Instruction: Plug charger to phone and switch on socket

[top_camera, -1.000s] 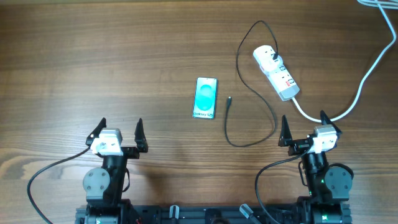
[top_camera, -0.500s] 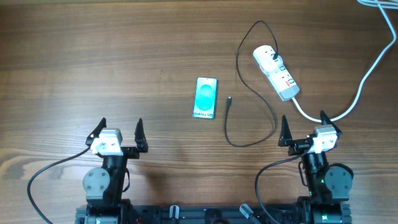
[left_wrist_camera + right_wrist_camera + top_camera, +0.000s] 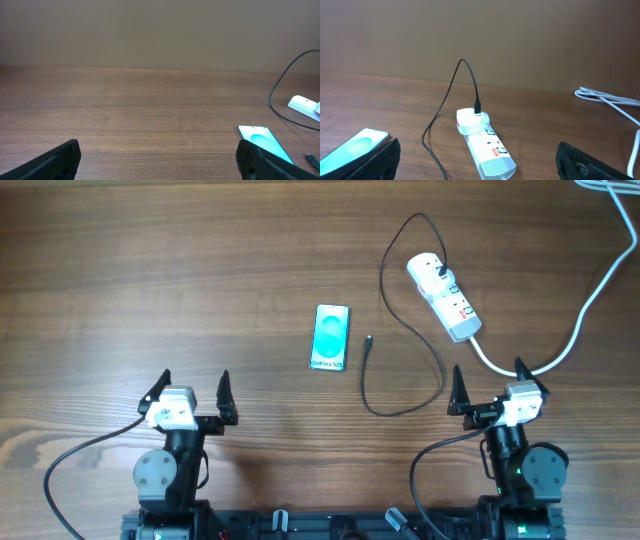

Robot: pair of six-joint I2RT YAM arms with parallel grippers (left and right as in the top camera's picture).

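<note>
Jaws on both arms stood spread wide and empty. The left gripper (image 3: 194, 380) and right gripper (image 3: 488, 372) hung above the wooden counter (image 3: 150, 270) at its 6 o'clock edge, touching none of the things.

The phone (image 3: 331, 337) lay flat near the counter's middle, its cyan screen up and its white text strip at the 6 o'clock end. At its 3 o'clock, just beside it but apart, lay the connector tip (image 3: 369, 340) of the charger (image 3: 441, 370), not plugged in. From the tip the black cable ran toward 6 o'clock, curled round, and looped up to the socket (image 3: 445, 296).

The socket lay at about 2 o'clock from the phone, angled across the counter. In the right wrist view the cable's other end entered a white block (image 3: 472, 119) seated in the socket's far end. A thick white cord (image 3: 590, 300) left the socket's near end and swept off toward 1 o'clock. I could not tell the position of the switches.
</note>
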